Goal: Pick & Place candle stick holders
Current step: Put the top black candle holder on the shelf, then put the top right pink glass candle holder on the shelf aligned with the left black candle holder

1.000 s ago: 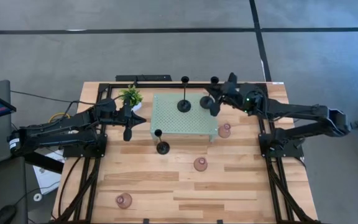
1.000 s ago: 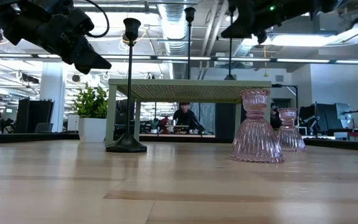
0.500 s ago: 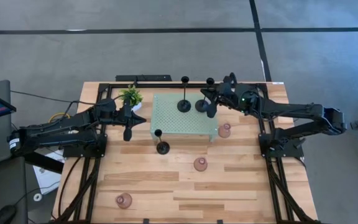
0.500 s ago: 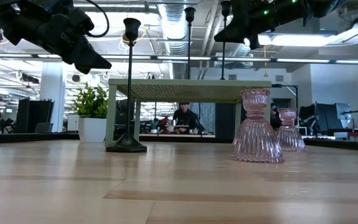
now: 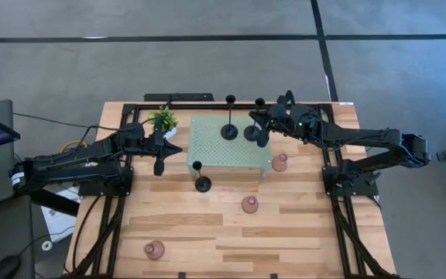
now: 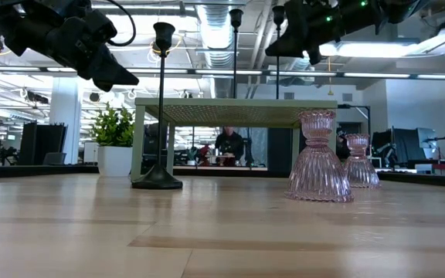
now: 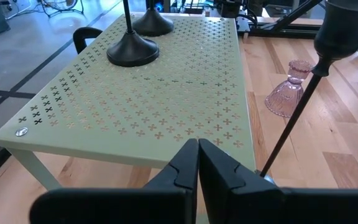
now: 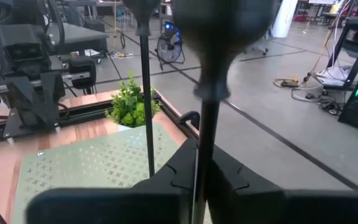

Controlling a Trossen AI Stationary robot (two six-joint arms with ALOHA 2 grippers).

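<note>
Your right gripper is pinched narrowly around the thin stem of a tall black metal candle stick holder, whose round base rests on the mint-green perforated stand beside a second black holder. A third black holder stands on the wooden table before the stand, with three squat pink glass holders scattered nearby. Your left gripper, fingers together and empty, hovers beside the small green potted plant.

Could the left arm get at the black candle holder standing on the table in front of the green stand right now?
Probably yes. The left gripper hangs shut beside the green stand, empty, and that black candle holder stands alone on bare table close by, with nothing between them. It would have to open first.
</note>
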